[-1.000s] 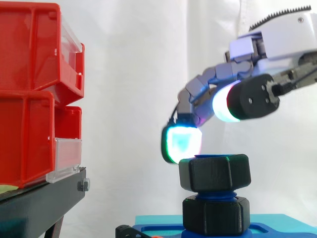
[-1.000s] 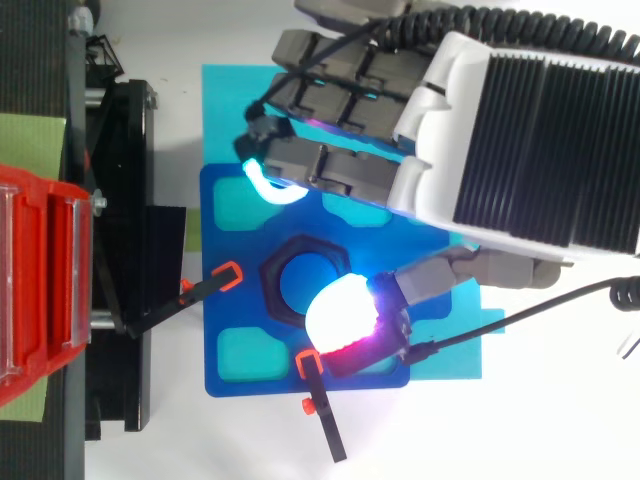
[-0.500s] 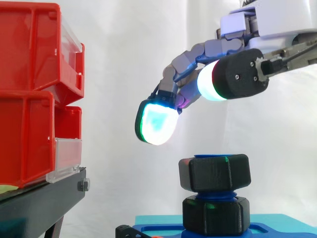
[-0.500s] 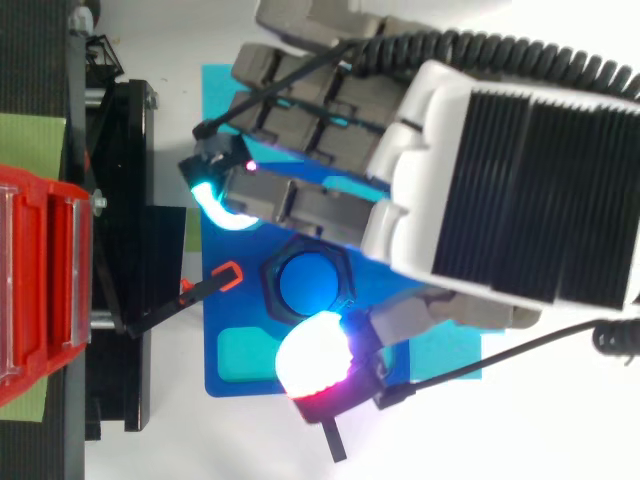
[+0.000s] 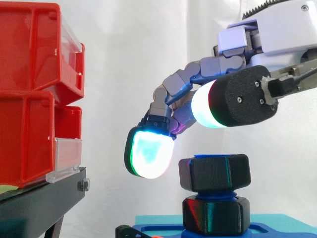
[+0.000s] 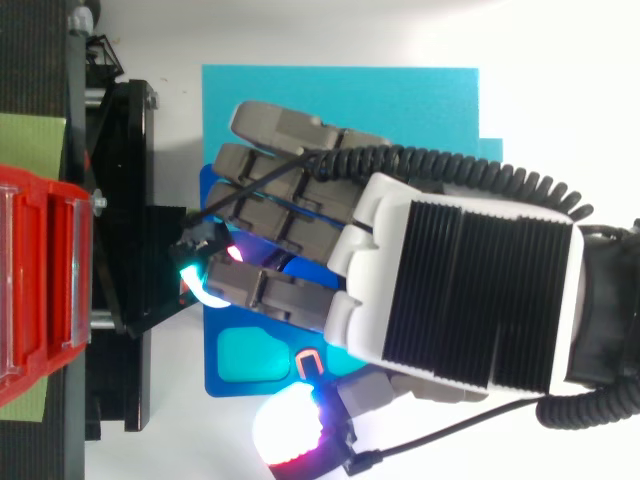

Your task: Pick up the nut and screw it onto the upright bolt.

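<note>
A black hex nut (image 5: 214, 172) sits near the top of the upright blue bolt (image 5: 216, 194), whose tip shows just above it. A second black nut (image 5: 215, 214) sits lower, against the blue fixture plate (image 6: 238, 352). My hand (image 5: 277, 29) hovers over the bolt, open and holding nothing. Its fingers bend downward, and one glowing fingertip (image 5: 148, 151) hangs just left of the upper nut without touching it. The thumb pad (image 5: 210, 106) floats above the nut on the near side. In the top view my hand (image 6: 460, 290) covers the bolt and nut.
Stacked red bins (image 5: 29, 94) rest on a black stand (image 5: 39, 203) to the left, close to the fingertip. The fixture plate lies on a cyan mat (image 6: 340, 95). An orange-tipped clamp (image 6: 308, 362) holds the plate's near edge.
My hand has shifted across until it covers the bolt in the top view. The leading fingertip rose off the nut, swung left, then dropped to nut height beside it.
</note>
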Robot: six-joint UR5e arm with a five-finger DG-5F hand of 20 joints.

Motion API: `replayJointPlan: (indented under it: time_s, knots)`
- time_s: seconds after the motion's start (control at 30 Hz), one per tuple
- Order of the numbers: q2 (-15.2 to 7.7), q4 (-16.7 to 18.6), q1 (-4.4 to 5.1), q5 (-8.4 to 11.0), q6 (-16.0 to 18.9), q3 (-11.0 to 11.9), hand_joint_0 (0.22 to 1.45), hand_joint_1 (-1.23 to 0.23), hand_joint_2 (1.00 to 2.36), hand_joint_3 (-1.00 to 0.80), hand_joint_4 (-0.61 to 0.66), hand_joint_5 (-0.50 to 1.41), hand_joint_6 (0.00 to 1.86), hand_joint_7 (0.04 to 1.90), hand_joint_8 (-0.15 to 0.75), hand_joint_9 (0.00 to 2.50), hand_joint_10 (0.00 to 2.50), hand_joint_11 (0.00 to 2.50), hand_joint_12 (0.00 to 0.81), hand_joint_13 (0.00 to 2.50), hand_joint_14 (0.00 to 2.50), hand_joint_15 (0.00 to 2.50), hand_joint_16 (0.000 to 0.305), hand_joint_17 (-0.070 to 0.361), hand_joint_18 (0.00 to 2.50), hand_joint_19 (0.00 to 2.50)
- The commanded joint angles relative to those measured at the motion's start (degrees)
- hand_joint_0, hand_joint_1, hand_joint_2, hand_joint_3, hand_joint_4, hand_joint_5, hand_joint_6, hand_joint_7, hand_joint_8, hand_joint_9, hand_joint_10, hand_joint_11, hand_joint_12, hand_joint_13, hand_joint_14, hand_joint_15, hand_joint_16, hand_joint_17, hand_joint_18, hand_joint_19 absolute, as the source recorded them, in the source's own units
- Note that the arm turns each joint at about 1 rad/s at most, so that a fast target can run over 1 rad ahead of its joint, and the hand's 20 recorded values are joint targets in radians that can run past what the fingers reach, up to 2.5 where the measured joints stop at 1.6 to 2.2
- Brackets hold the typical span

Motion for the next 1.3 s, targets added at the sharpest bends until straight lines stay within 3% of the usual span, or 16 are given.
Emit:
replayJointPlan:
  time_s: [0.0,0.33,0.67,0.9,1.07,1.27]
  knots:
    - [-0.02,-0.97,0.4,0.14,0.55,-0.05,0.45,-0.21,1.0,-0.5,0.2,-0.13,0.5,0.84,0.229,0.52,0.0,0.0,0.316,0.42,0.0,0.0,0.035,0.078,0.02,0.0]
    - [-0.02,-2.81,0.32,-0.12,0.55,-0.05,0.46,-0.22,1.0,-0.5,0.29,-0.1,0.5,0.99,0.239,0.55,0.0,0.0,0.304,0.47,0.0,0.0,0.029,0.066,0.04,0.0]
    - [-0.02,-4.92,-0.74,-0.47,0.55,-0.05,0.47,-0.23,1.0,-0.5,0.28,-0.09,0.5,1.16,0.249,0.58,0.0,0.0,0.283,0.5,0.0,0.0,0.024,0.053,0.05,0.0]
    - [-0.02,-5.89,-2.23,-1.79,0.37,-0.05,0.48,-0.23,1.0,-0.5,0.25,-0.07,0.5,1.28,0.255,0.62,0.0,0.0,0.271,0.54,0.0,0.0,0.02,0.046,0.09,0.0]
    - [-0.02,-5.89,-3.2,-2.76,0.11,-0.05,0.48,-0.23,1.0,-0.5,0.24,-0.07,0.54,1.25,0.262,0.67,0.0,0.0,0.262,0.59,0.0,0.0,0.018,0.04,0.14,0.0]
    - [-0.02,-5.89,-3.73,-3.2,0.11,0.03,0.48,-0.24,1.0,-0.5,0.19,-0.08,0.65,1.12,0.269,0.74,0.0,0.0,0.246,0.65,0.0,0.0,0.015,0.034,0.22,0.0]
